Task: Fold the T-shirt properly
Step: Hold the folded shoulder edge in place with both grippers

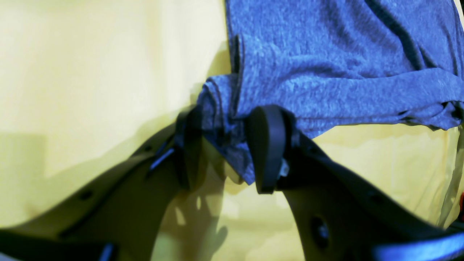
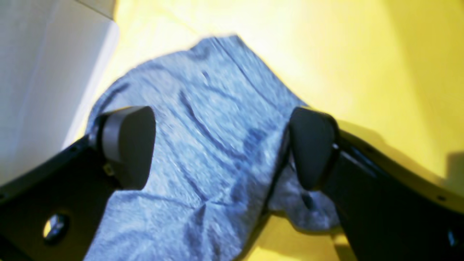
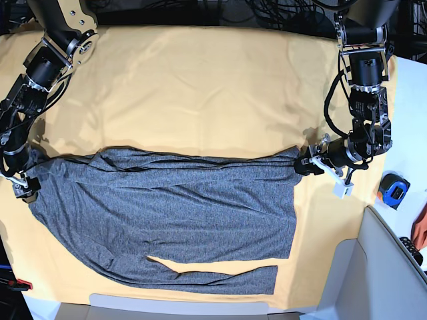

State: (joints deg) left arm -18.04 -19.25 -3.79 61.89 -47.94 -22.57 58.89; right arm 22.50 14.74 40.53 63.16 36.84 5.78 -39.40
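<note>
T-shirt [image 3: 167, 213] spread across the near half of the yellow-orange table cloth [image 3: 200, 87], one lengthwise fold made, sleeve along the near edge. Left gripper [image 1: 226, 145] parted around the bunched corner, cloth between the jaws; right gripper [image 2: 221, 145] wide apart over the opposite end. Cross folds left.

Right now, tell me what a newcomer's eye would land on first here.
The big dark-grey T-shirt spread across the near half of the yellow-orange table cloth. Next, the two arms at its far corners: the left gripper with jaws parted around a bunched corner, the right gripper wide open with fabric lying between its pads.
</note>
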